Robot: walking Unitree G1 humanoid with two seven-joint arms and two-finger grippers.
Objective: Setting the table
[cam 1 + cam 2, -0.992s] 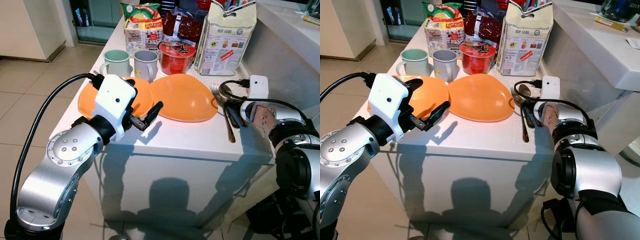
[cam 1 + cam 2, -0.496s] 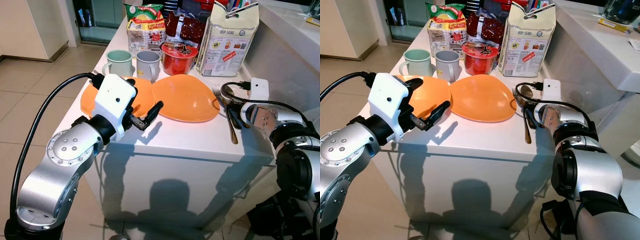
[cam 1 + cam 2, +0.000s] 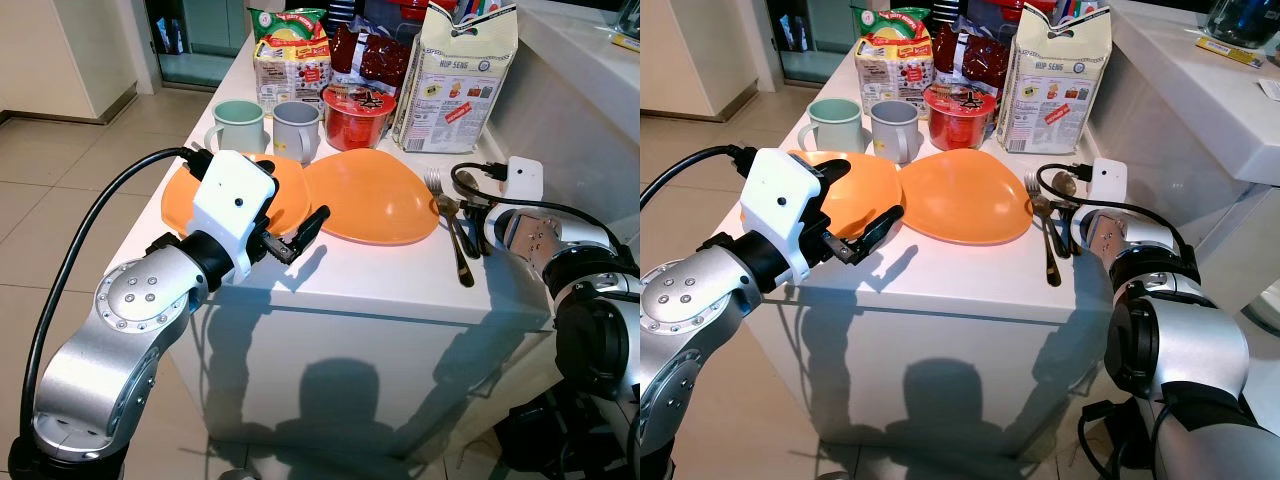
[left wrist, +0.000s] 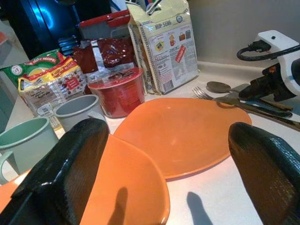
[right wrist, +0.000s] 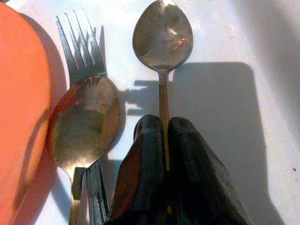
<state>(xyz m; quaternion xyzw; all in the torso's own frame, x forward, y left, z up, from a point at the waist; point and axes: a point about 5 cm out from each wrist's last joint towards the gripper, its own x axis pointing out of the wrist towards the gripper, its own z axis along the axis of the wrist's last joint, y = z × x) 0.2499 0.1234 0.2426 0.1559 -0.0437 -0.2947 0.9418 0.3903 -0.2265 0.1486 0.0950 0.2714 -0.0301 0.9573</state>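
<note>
Here, gripping a spoon [image 5: 162,56] by its handle between the two closed black fingers of the right gripper [image 5: 165,154], near the right edge of the white countertop [image 3: 370,270], with the bowl of the spoon pointing toward the back edge. Apparently working the cutlery stage of setting the table: lifting this spoon clear, by the look of it, then laying it beside a plate. Lying just beside it, a second spoon [image 5: 84,122] resting over a fork [image 5: 79,47], both close against the rim of the right orange plate [image 3: 375,197], so calling for a straight lift without dragging the neighbours along. Hovering with fingers spread wide and holding nothing, the left gripper [image 3: 300,232] over the front edge of the countertop, just in front of the left orange plate [image 3: 180,195], whose rim is overlapping the other plate. Crowding the back edge: a green mug [image 3: 238,124], a grey mug [image 3: 294,128], a red tub [image 3: 353,114], a tall paper bag [image 3: 455,65], a yellow-and-green snack packet [image 3: 288,55] and a dark red packet [image 3: 370,52]. Leaving little bare surface for place settings apart from the strip along the front edge and the front right corner.
</note>
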